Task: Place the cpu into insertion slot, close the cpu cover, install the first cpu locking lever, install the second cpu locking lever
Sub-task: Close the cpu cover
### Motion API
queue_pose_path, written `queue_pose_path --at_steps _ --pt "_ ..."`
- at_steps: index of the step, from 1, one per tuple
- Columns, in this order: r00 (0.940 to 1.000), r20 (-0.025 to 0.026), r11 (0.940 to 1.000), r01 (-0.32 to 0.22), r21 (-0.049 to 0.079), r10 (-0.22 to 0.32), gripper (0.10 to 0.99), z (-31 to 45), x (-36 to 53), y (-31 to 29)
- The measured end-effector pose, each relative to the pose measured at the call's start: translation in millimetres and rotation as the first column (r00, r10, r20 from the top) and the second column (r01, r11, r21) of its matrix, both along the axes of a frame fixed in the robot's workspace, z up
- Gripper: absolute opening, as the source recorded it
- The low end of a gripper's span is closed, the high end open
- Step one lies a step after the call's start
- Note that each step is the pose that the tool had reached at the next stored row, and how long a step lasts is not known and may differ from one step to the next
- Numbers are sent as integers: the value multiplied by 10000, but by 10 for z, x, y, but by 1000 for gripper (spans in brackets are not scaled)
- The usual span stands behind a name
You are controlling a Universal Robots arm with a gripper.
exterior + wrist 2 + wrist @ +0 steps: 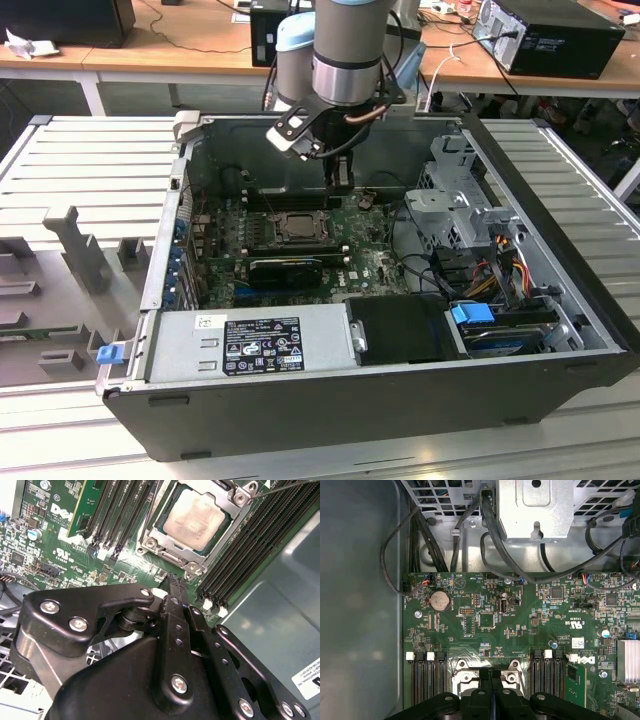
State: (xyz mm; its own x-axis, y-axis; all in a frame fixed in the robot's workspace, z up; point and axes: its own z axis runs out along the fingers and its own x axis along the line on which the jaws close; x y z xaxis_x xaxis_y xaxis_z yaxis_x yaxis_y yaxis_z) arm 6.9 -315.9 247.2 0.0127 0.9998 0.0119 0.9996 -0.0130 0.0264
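The claw (172, 582) has its fingers pressed together, tips near the rim of the slot (170, 559). The cpu (192, 520) lies in that slot, framed by the cover (234, 507), mid-frame in the exterior view. The open case (400, 400) lies on a ribbed grey table (80, 160). Wooden desks (180, 55) cross the top.

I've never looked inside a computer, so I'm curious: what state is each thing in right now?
cpu: seated flat, face up.
cpu cover: down around the cpu.
gripper: shut, empty, close beside the cpu cover.
computer case: open, side off.
memory module: plugged into its slot.
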Motion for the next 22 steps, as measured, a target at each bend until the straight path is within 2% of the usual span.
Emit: queue_pose_path --at_steps 11,14,15,16,22 --pt "10000 0 10000 0 1 0 106 -2 -60 0" --pt "10000 0 10000 0 1 0 106 -5 -107 0" --pt "10000 0 10000 0 1 0 106 -28 -172 0" --pt "10000 0 10000 0 0 0 106 -47 -193 0" --pt "10000 0 10000 -1 1 1 106 -53 -239 0"
